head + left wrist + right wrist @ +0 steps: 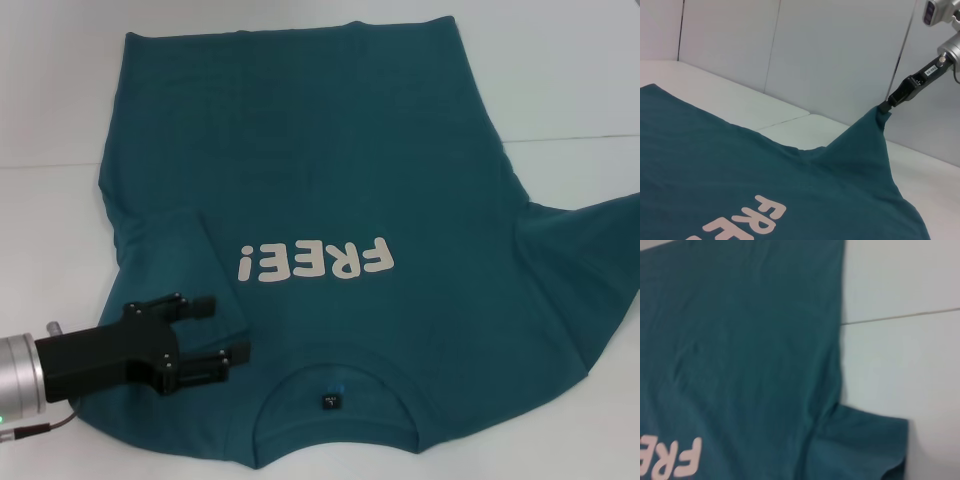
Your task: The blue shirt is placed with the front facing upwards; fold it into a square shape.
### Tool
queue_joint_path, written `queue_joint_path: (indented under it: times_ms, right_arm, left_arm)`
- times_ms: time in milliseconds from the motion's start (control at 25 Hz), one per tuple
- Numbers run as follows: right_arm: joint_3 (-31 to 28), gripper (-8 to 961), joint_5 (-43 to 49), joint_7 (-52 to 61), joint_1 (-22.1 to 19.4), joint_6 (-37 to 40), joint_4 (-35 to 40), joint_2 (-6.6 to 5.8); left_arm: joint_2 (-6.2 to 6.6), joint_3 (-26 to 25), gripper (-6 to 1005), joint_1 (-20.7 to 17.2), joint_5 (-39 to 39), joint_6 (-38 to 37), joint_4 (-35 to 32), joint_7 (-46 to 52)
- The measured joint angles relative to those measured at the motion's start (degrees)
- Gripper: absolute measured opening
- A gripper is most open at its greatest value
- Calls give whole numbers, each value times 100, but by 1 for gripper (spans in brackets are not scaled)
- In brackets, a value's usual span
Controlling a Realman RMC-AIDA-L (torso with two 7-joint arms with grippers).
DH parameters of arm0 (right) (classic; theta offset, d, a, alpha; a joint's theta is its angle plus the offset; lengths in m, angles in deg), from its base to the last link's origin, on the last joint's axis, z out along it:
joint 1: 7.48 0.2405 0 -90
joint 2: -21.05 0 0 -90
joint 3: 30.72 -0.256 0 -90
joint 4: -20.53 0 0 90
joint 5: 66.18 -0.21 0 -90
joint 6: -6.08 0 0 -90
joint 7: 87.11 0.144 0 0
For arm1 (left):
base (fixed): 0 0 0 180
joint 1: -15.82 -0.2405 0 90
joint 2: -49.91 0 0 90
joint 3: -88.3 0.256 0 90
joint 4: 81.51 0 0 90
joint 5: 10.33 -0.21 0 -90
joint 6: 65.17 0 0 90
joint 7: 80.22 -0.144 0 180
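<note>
The blue shirt [330, 170] lies front up on the white table, its collar and black tag [332, 401] nearest me and the white "FREE!" lettering [315, 262] showing. Its left sleeve [185, 265] is folded inward onto the body. My left gripper [222, 331] is open, just over the shirt's left shoulder beside that folded sleeve. My right gripper [888, 104] is out of the head view. In the left wrist view it is shut on the tip of the right sleeve [865, 145], holding it up off the table. The right wrist view looks down on the shirt [740, 340] and that sleeve [860, 445].
The white table [560, 80] has a seam line [580, 138] running across it. A pale wall [840, 50] stands behind the table.
</note>
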State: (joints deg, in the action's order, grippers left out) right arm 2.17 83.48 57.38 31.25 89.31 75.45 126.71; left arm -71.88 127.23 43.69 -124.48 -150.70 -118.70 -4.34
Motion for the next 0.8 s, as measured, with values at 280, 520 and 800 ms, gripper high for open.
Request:
queue_joint_path:
  times_ms: [280, 520, 800]
  right_arm:
    - [392, 114, 51, -12, 256, 270, 132, 55]
    - [526, 124, 765, 1, 772, 519, 175, 222]
    - [952, 135, 1060, 58, 1324, 706, 177, 442]
  left_arm:
    - [-2, 0, 848, -1, -2, 19, -4, -1]
    - [2, 1, 847, -1, -2, 28, -15, 21]
    - [6, 1, 848, -1, -2, 27, -11, 29]
